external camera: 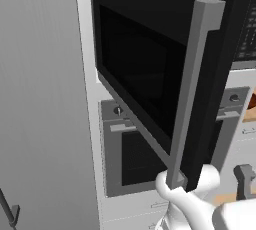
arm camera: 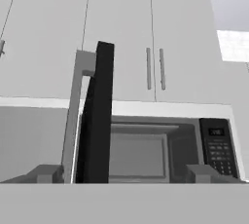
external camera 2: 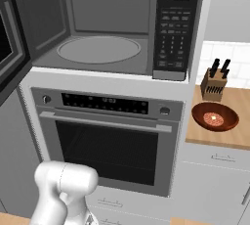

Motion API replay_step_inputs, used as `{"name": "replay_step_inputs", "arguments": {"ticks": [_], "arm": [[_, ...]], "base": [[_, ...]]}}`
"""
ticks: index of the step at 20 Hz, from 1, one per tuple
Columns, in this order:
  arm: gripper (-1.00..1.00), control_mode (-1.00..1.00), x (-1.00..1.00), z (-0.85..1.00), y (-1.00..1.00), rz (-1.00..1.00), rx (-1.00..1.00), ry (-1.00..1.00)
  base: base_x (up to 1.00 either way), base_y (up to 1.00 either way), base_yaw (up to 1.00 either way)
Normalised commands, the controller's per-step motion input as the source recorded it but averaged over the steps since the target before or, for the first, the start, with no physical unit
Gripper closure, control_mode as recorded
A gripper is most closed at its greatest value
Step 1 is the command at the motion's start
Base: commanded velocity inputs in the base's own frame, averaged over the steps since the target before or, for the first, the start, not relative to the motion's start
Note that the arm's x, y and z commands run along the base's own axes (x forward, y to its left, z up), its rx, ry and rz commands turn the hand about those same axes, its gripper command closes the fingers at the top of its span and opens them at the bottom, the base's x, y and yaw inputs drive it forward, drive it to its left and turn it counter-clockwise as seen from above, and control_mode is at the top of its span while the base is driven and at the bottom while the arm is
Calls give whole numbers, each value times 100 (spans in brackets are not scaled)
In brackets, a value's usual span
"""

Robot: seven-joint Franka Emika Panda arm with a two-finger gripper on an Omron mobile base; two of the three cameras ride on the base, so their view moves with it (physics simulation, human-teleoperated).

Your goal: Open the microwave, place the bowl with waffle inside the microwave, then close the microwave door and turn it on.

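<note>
Microwave: built into the cabinet wall above the oven, standing open; grey cavity with the round turntable bare, black keypad strip on its right side.
Microwave door: swung wide out on its left hinge; in the left base view its black panel and dark window reach toward the camera; in the hand view it is seen edge-on as a tall dark slab.
Door handle: long grey vertical bar on the free edge of the door, its lower end just above the white arm.
End effector: 2 finger tips stand wide apart at the bottom of the hand view, one by the handle's lower end and one below the keypad; the door's edge and handle are between them, nothing is gripped.
Bowl: reddish-brown and glossy, upright on the wooden worktop to the right of the oven, well apart from the microwave.
Waffle: round reddish-pink piece lying in the middle of the bowl.
Knife block: wooden, with dark handles, just behind the bowl on the same worktop.
Oven: steel front with 2 knobs, a dark display strip and a horizontal handle, directly under the microwave, door shut.
Upper cabinets: pale doors with 2 slim vertical handles, above the microwave in the hand view.
</note>
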Motion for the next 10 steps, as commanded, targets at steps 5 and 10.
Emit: {"name": "replay_step_inputs", "arguments": {"ticks": [5,10], "arm": [[-100,-100,25,50,-85,0,11,6],[-100,-100,75,1,-64,0,5,23]], "base": [[0,0,0],[0,0,0]]}}
